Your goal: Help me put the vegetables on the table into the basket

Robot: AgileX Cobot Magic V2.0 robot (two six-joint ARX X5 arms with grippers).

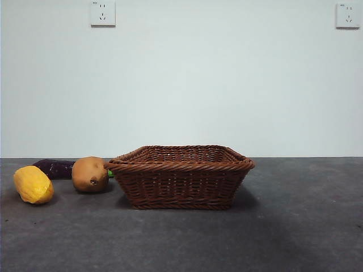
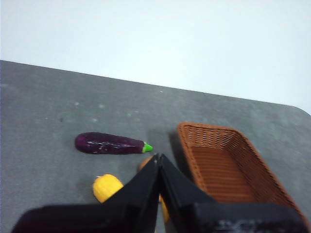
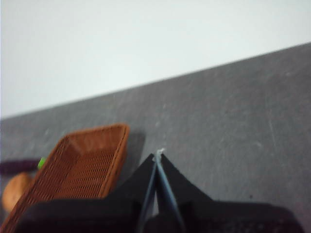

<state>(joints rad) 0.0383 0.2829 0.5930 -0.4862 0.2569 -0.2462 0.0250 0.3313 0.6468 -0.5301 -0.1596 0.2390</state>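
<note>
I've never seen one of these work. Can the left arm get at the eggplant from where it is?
Probably yes. The eggplant lies in the open on the table, beside the basket, with nothing on top of it. The left gripper hangs above with its jaws shut, so it must open first.

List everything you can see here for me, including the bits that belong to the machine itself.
Basket: one, reddish-brown wicker, standing on the table near the middle, empty.
Potato: one, tan-brown with a dark spot, on the table right beside the basket.
Eggplant: one, dark purple with a green tip, lying on the table behind the potato.
Yellow vegetable: one, yellow and bumpy, on the table, farthest from the basket.
Table: one, dark grey.
Wall sockets: two, white, high on the pale wall.
Left pincer: one, black, jaws shut, above the vegetables.
Right pincer: one, black, jaws shut, on the basket's other side.
</note>
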